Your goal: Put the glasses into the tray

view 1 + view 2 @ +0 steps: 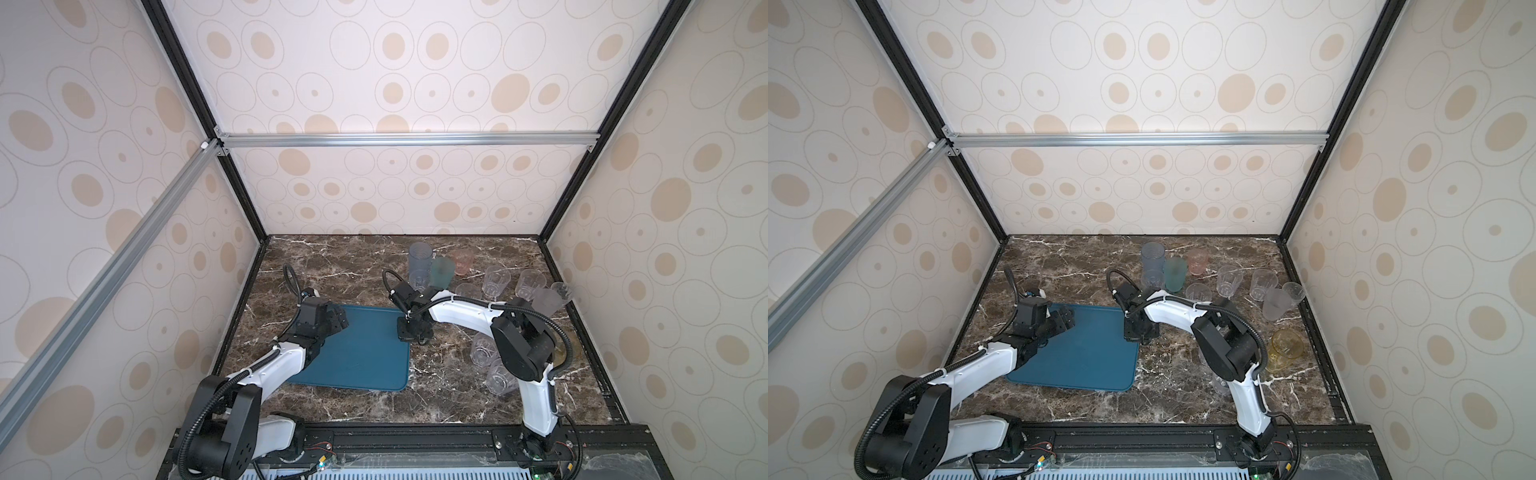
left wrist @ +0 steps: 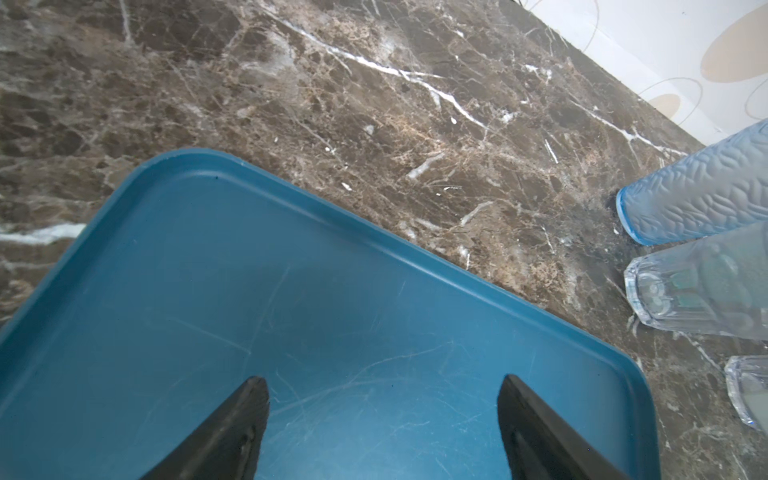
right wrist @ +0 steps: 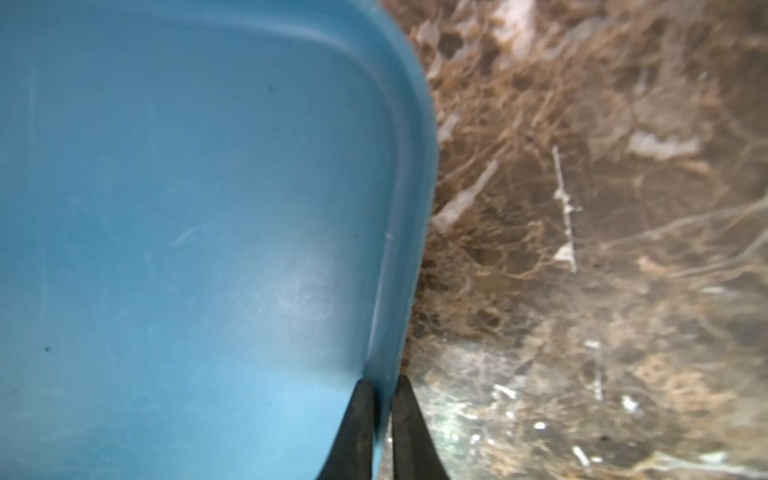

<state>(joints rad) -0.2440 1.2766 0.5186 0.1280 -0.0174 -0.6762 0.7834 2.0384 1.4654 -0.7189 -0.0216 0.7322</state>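
The teal-blue tray (image 1: 365, 357) (image 1: 1088, 353) lies flat on the marble, with no glass on the part I see. My right gripper (image 1: 409, 332) (image 1: 1140, 334) points down at its far right corner. In the right wrist view its fingers are shut (image 3: 384, 384) on the tray's raised rim (image 3: 415, 166). My left gripper (image 1: 338, 322) (image 2: 384, 380) hovers open over the tray's far left part, holding nothing. The glasses stand on the marble beyond and right of the tray: grey-blue (image 1: 419, 259), teal-green (image 1: 441, 272), pink (image 1: 463, 262), yellow (image 1: 1285, 347) and several clear ones (image 1: 496, 282).
Two clear glasses (image 1: 484, 349) (image 1: 500, 376) stand close under my right arm's elbow. A frosted glass (image 1: 546, 305) sits near the right wall. Patterned walls close the table on three sides. A black rail runs along the front edge.
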